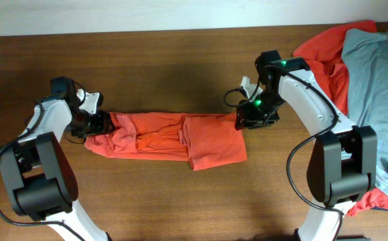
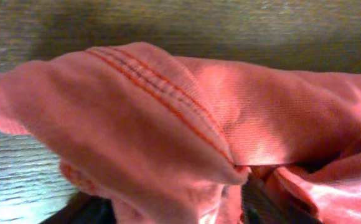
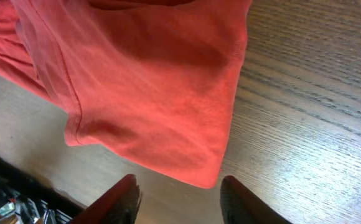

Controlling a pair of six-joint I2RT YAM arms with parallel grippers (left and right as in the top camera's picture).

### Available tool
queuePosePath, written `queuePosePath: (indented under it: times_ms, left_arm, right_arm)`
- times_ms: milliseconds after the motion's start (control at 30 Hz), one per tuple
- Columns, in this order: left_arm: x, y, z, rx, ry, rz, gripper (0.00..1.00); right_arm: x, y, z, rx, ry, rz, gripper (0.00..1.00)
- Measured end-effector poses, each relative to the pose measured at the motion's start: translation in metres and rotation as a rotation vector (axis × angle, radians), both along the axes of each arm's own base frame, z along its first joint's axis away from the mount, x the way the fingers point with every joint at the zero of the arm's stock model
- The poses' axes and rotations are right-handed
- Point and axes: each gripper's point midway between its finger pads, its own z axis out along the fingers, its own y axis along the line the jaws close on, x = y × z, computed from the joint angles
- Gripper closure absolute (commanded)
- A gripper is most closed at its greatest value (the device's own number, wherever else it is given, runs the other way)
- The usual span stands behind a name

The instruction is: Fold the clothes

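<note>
An orange-red T-shirt [image 1: 174, 138] lies folded into a long strip across the middle of the table. My left gripper [image 1: 99, 122] is at its left end, part open around the bunched cloth, which fills the left wrist view [image 2: 168, 112]. My right gripper [image 1: 244, 120] is open and empty just off the strip's right corner [image 3: 193, 168], which lies flat on the wood in front of the fingers [image 3: 179, 194]. More orange-red clothes [image 1: 324, 60] and a light grey-blue T-shirt [image 1: 378, 87] lie piled at the right.
The pile at the right reaches the table's right edge, behind my right arm. The dark wooden table [image 1: 180, 67] runs back to a pale wall.
</note>
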Motion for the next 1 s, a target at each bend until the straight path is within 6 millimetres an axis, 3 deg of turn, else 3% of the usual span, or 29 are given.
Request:
queuePosePath:
  times_ms: [133,167,200,500,700,833,1000]
  left_arm:
    - [0.000,-0.003,0.001,-0.016,-0.002,-0.002,0.22]
    - [0.000,-0.003,0.001,-0.020,-0.002,-0.003,0.05]
    - [0.000,-0.006,0.002,-0.031,-0.003,-0.007,0.01]
    - [0.000,-0.014,0.008,-0.070,-0.002,0.001,0.01]
    - [-0.002,-0.003,0.012,-0.069,0.004,0.065,0.01]
    - [-0.004,0.009,0.023,-0.057,-0.008,0.106,0.01]
    - [-0.004,0.011,0.034,-0.051,-0.030,0.119,0.01]
  right_arm:
    - [-0.002,0.010,0.000,0.005,-0.015,0.051,0.49]
    - [-0.002,0.014,0.000,0.002,-0.024,0.066,0.47]
    - [-0.001,0.023,-0.002,-0.009,-0.053,0.102,0.45]
    - [0.006,0.078,-0.007,-0.108,-0.211,0.221,0.43]
    - [0.003,0.113,-0.009,-0.120,-0.275,0.247,0.41]
    - [0.002,0.131,-0.020,-0.144,-0.294,0.238,0.42]
    - [-0.002,0.139,-0.039,-0.175,-0.266,0.216,0.42]
